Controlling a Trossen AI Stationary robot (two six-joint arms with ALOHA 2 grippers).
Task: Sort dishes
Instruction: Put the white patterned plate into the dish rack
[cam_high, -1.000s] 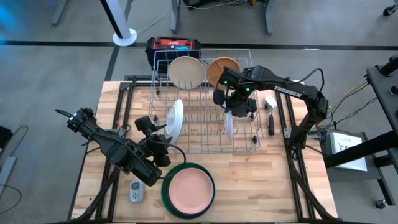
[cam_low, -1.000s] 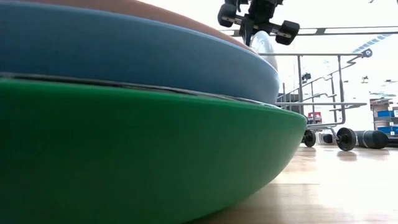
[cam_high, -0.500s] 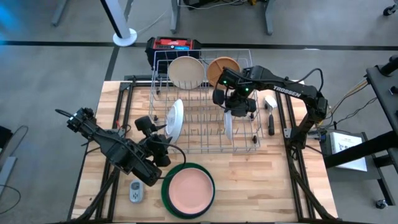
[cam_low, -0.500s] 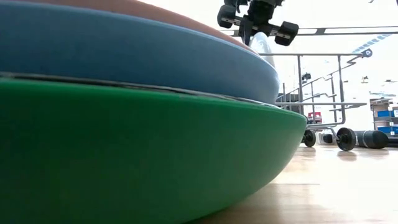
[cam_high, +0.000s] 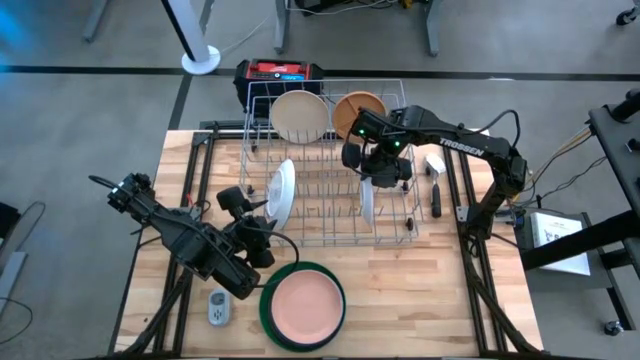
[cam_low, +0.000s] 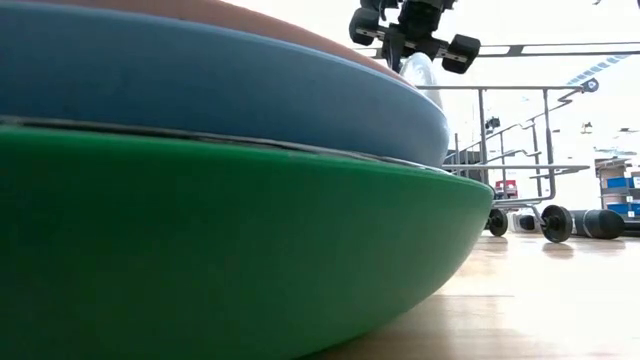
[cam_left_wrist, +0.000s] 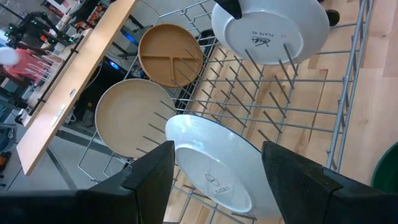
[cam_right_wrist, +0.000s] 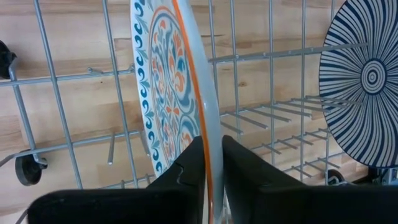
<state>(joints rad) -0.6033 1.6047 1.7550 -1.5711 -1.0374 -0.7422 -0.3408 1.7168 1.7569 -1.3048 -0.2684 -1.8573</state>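
Over the wire rack (cam_high: 330, 180), the right gripper (cam_right_wrist: 211, 180) pinches a patterned plate's (cam_right_wrist: 171, 87) rim, holding it upright to fit the tines (left gripper (cam_left_wrist: 214, 168) waits beside a white plate (cam_left_wrist: 217, 165), fingers spread and empty).

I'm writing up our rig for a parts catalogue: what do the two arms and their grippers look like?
Both arms are dark, jointed and tubular. The right arm carries white TROSSEN lettering, small green lights near its wrist and a black cable looping off its upper link. The left arm shows black cabling too. Each gripper's fingers are matte black, blocky and flat-faced.
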